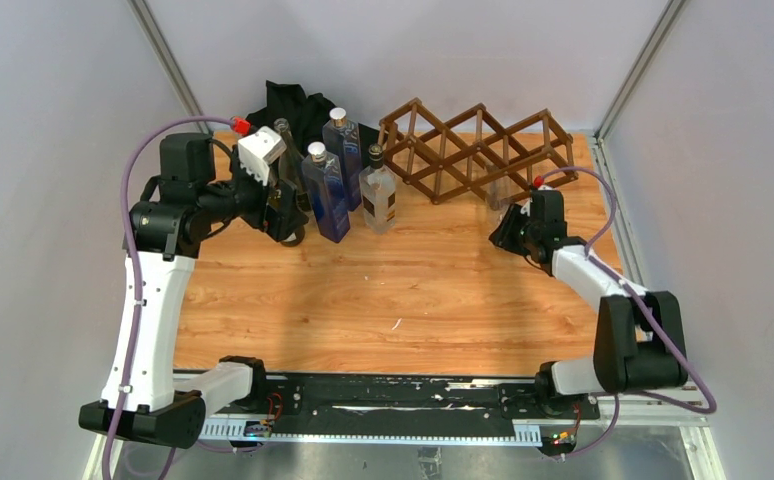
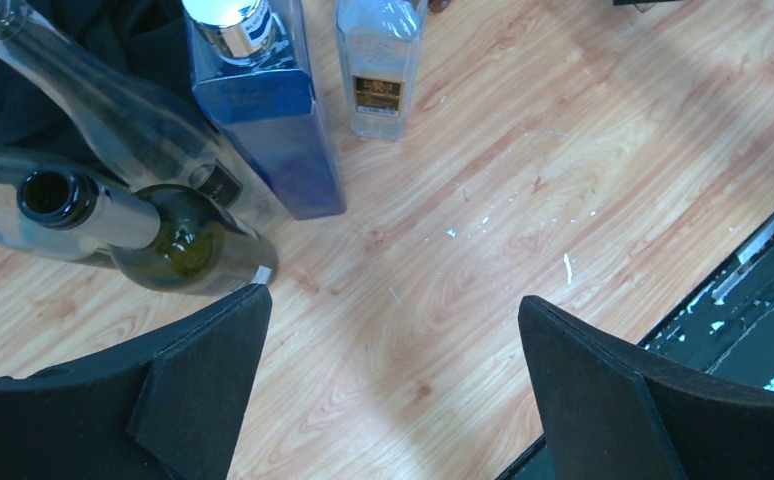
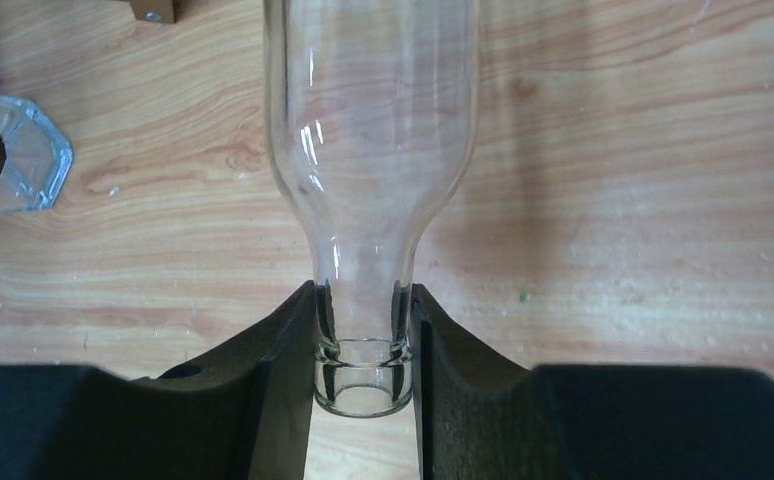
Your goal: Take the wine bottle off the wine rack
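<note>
The clear glass wine bottle [image 3: 368, 130] lies with its open mouth toward my right wrist camera. My right gripper [image 3: 363, 340] is shut on its neck just behind the lip. In the top view the bottle [image 1: 497, 192] shows faintly between the right gripper [image 1: 504, 222] and the front of the dark brown lattice wine rack [image 1: 473, 150]. I cannot tell whether its base still sits in a cell. My left gripper [image 2: 393, 330] is open and empty above bare wood, beside the standing bottles at the left [image 1: 288, 215].
Standing at the back left are a dark green open bottle [image 2: 178, 245], a tall clear bottle [image 2: 113, 110], two blue square bottles [image 2: 268, 120] and a clear square bottle [image 2: 378, 70]. Black cloth [image 1: 298, 105] lies behind them. One rack foot [image 3: 153, 10] shows.
</note>
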Tool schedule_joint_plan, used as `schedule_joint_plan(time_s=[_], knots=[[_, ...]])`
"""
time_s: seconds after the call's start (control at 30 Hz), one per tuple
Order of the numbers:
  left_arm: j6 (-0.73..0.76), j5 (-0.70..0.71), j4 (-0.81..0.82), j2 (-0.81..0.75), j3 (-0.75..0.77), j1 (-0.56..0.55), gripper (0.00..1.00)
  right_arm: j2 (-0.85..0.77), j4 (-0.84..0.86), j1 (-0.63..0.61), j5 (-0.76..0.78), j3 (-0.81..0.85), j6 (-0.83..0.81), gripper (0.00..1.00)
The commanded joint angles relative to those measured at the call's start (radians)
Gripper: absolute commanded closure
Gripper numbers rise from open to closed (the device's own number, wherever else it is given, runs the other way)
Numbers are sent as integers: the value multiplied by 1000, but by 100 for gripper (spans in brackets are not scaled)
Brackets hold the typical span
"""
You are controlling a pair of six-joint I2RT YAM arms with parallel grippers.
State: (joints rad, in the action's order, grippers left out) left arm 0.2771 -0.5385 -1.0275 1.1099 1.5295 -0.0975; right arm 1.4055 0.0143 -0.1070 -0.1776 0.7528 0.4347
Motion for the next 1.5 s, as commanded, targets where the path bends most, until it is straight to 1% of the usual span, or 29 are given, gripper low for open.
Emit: schedule_joint_plan(time_s=[0.0,0.13,0.33,0.47,0.63,0.87,1.0,1.1,1.17,1.23,1.37,1.47], knots=[[9,-55,3,-1,-12,5,0,-132,-9,-42,35,-60,3,100],[25,-69,3,-2,-18,5,1,-248,-66,-65,50,-109,26,100],[52,-87,4,-13,-29,5,4,-411,-142,-83,40,-179,68,100],[70,-101,3,-24,-48,5,3,-508,-215,-88,41,-207,93,100],[80,-98,3,-25,-52,5,2,-579,-313,-89,45,-203,121,100],[94,-108,3,-29,-56,5,2,-668,-384,-89,39,-215,143,100],[113,-130,3,-30,-61,5,0,-697,-435,-89,13,-195,139,100],[132,-169,4,-28,-69,2,0,-701,-473,-89,-37,-156,135,100],[147,-181,4,-26,-73,-21,0,-697,-504,-88,-81,-120,130,100],[166,-164,5,-21,-84,-69,0,-690,-546,-89,-125,-79,126,100],[212,-105,4,-4,-114,-201,0,-680,-586,-88,-244,-37,141,100],[241,-63,4,28,-140,-309,0,-662,-604,-91,-340,-15,194,100]])
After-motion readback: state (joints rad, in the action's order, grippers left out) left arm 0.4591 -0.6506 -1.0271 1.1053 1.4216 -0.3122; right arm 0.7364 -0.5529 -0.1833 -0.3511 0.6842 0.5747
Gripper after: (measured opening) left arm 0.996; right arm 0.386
